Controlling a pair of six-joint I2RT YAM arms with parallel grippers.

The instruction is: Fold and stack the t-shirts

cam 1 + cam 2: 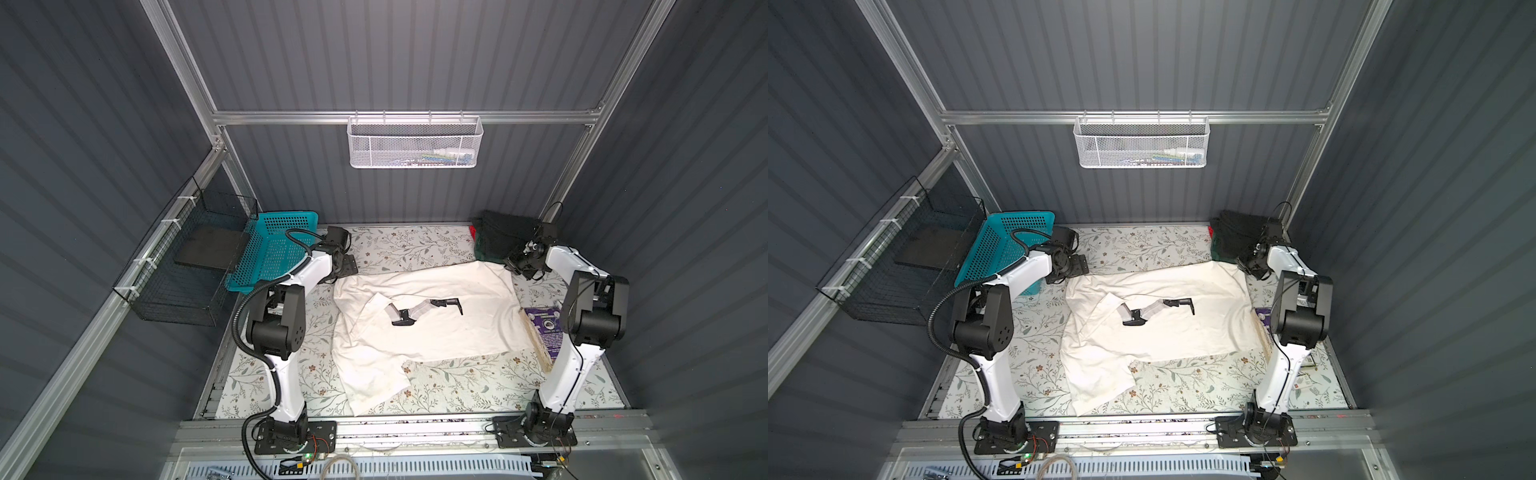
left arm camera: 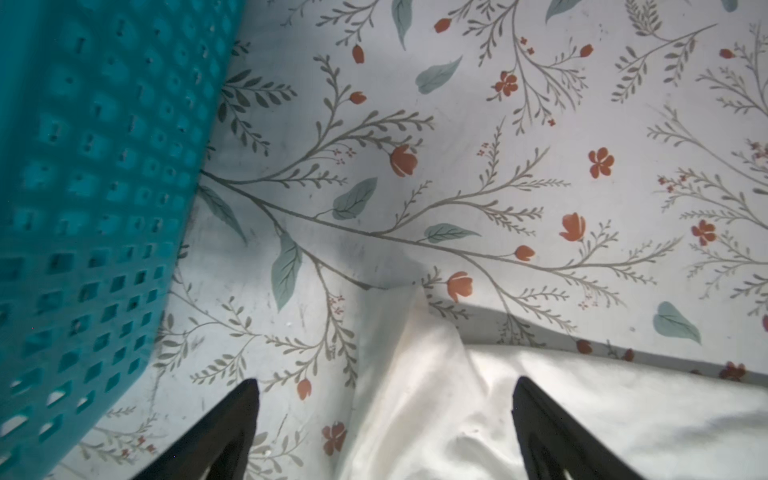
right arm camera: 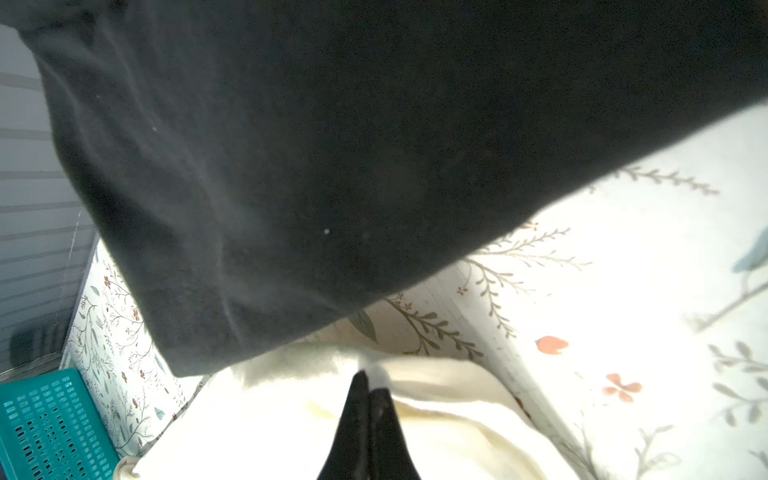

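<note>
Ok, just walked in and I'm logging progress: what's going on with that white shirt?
Two robot arms are folding an off-white t-shirt spread on the floral table. The left gripper hovers open over its far corner by the teal basket; the right gripper has its fingers shut, apparently pinching the other far corner beside the stack of dark folded shirts. One sleeve is folded in; it is not stacked yet.

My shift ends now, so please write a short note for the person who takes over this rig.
Left hand: open at the white shirt's far left corner, holding nothing.
Right hand: shut, it seems on the shirt's far right corner.
White shirt: lies spread out, print up, not folded.
Done: dark folded shirts sit in a stack at the back right corner.
To do: fold the white shirt and put it on the stack.
</note>
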